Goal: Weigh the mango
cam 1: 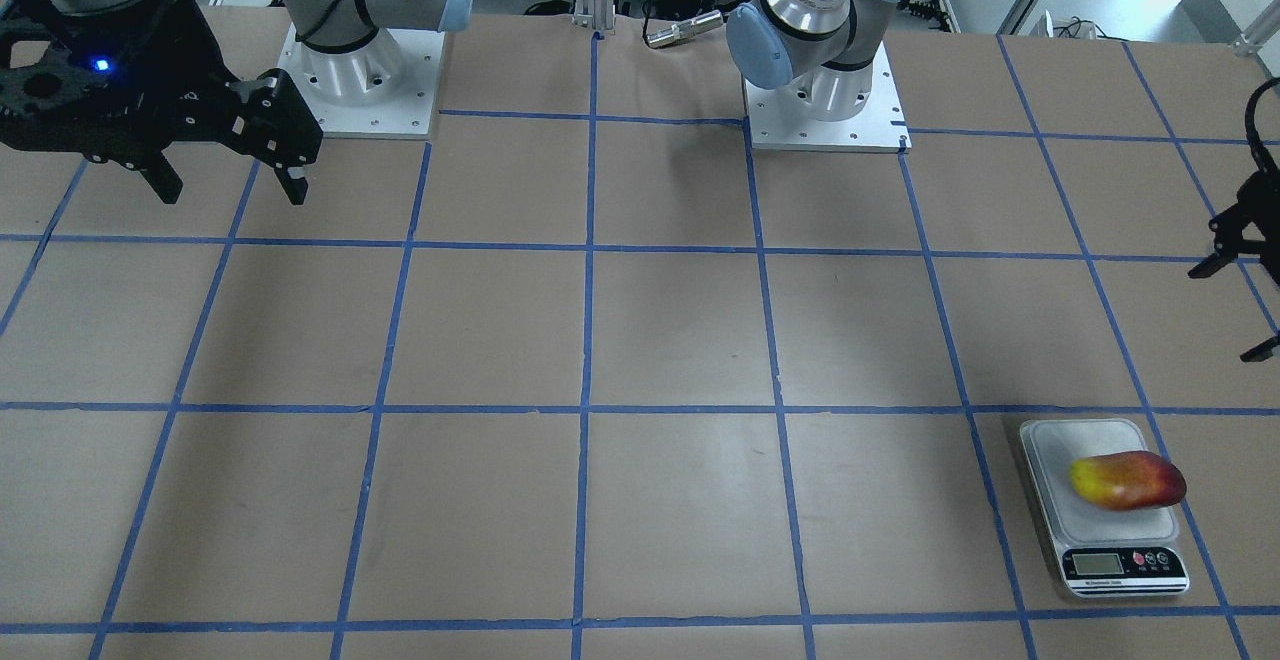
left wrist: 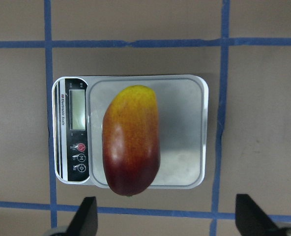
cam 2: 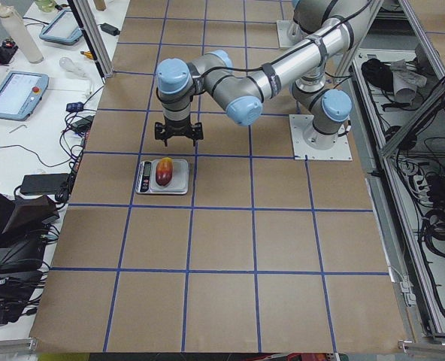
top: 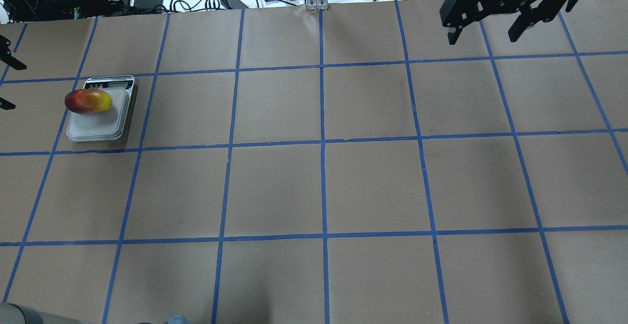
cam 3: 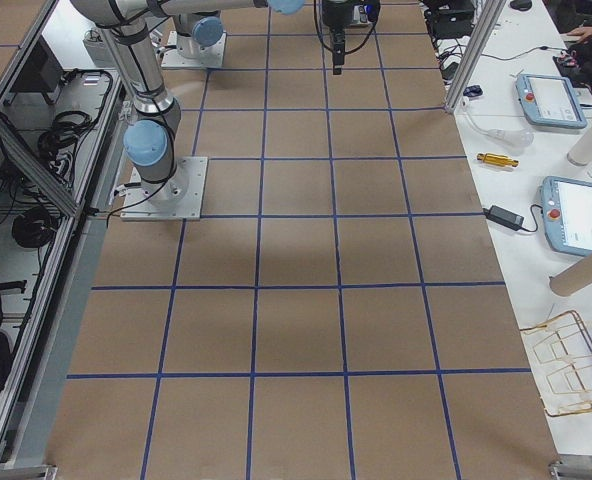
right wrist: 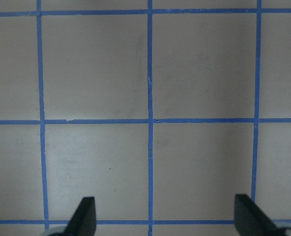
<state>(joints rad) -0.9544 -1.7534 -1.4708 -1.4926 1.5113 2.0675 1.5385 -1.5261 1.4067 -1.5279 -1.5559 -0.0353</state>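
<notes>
Vertical dark print on scale [left wrist: 185, 123] control panel, beside display [left wrist: 77, 109]: looks like "Electronic Scale", small logo before it. No digits legible on display. Three round buttons below: top red button [left wrist: 80, 146] bears power sign, other two icons unclear. White lettering on right gripper [top: 482, 38] housing, too blurred to read

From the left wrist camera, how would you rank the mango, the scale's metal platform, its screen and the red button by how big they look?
Largest to smallest:
1. the metal platform
2. the mango lying on it
3. the screen
4. the red button
The mango is slightly nearer the camera, yet the platform plainly looks larger.
</notes>
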